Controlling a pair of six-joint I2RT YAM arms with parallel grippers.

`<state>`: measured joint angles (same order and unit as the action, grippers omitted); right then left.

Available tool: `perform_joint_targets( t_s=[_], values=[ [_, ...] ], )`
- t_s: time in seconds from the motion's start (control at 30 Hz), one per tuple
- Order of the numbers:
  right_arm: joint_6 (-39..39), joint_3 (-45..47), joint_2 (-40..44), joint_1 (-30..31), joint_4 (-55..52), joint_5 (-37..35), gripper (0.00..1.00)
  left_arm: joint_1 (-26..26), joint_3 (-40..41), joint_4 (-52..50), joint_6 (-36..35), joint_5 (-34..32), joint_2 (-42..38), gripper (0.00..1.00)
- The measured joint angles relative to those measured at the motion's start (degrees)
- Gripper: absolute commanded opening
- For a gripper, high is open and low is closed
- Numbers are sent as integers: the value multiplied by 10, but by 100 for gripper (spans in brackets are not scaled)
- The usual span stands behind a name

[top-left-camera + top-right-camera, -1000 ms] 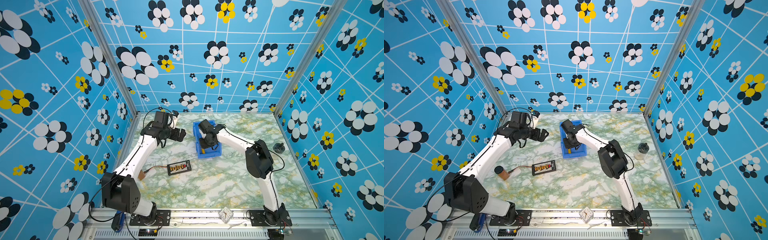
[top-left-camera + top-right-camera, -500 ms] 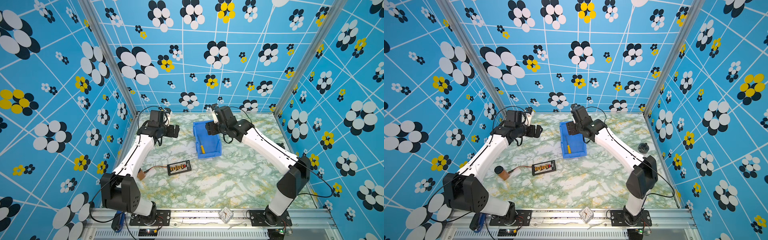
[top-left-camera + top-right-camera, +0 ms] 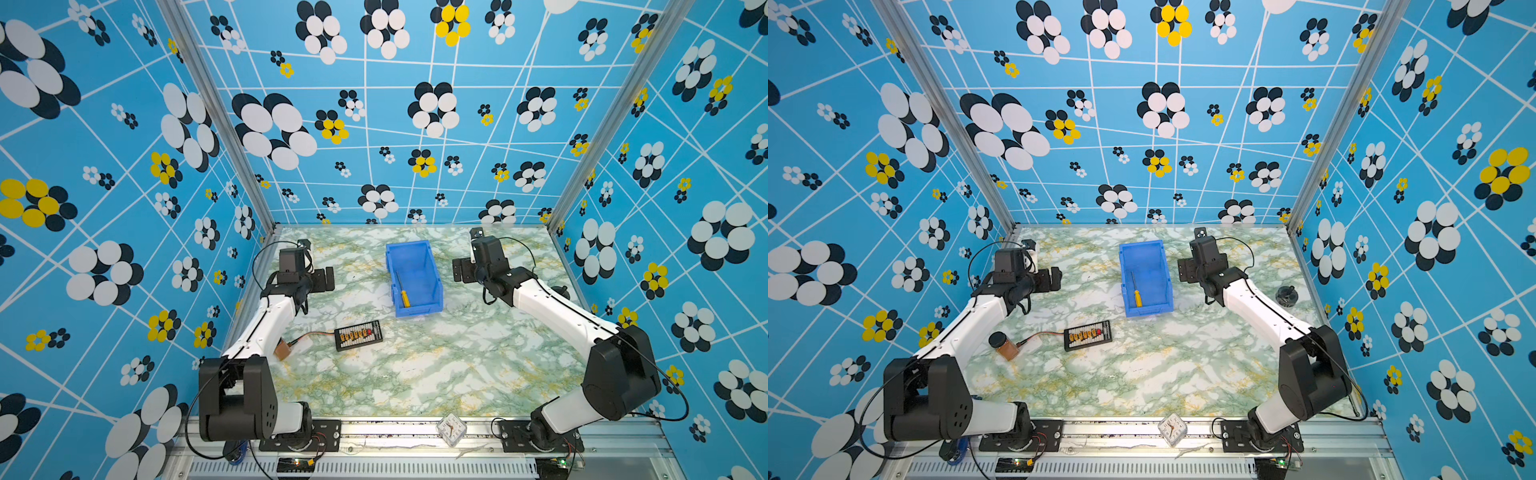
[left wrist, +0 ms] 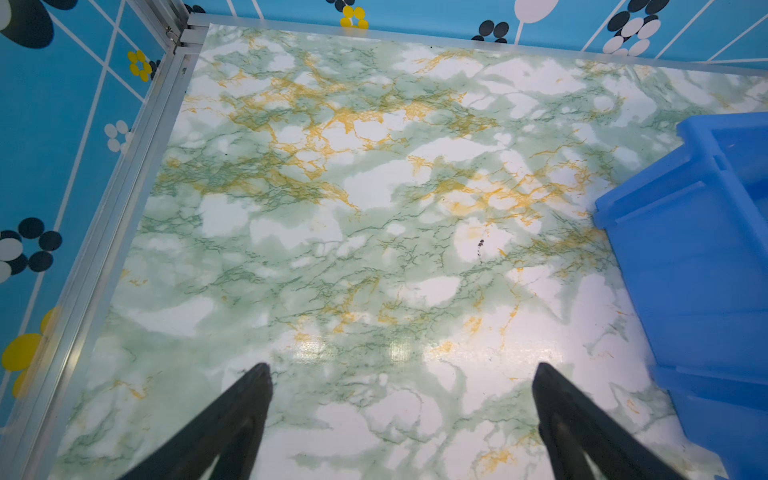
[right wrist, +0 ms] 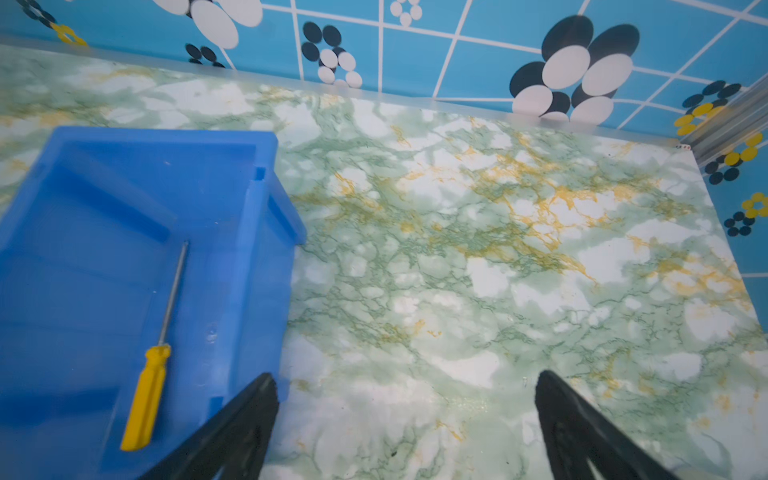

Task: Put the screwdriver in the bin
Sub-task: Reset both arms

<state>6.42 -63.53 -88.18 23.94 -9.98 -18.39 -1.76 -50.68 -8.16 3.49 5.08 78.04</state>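
Both arms stretch far, flanking the blue bin (image 3: 433,277). Left gripper (image 4: 401,368) and right gripper (image 5: 405,378) spread wide, empty. Screwdriver (image 3: 403,293) lies inside.

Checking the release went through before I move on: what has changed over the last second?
The right gripper, which was down in the bin a second ago, has lifted out and swung to the bin's right, jaws open and empty. The screwdriver was let go and lies flat on the bin floor. The left gripper eased slightly away. Bin, black board and clock stayed put.
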Motion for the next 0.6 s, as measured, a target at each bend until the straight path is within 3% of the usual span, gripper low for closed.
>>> perform_joint_targets(
  t_s=[0.17,0.4,0.6],
  values=[
    [-31,101,5,-29,101,-3,99,2,97,112,-3,0,-26,99],
    [-48,175,17,-76,211,-2,99,3,232,290,-20,7,-37,99],
    [-58,231,27,-116,272,-20,99,-2,273,375,-24,11,-36,99]
  ],
)
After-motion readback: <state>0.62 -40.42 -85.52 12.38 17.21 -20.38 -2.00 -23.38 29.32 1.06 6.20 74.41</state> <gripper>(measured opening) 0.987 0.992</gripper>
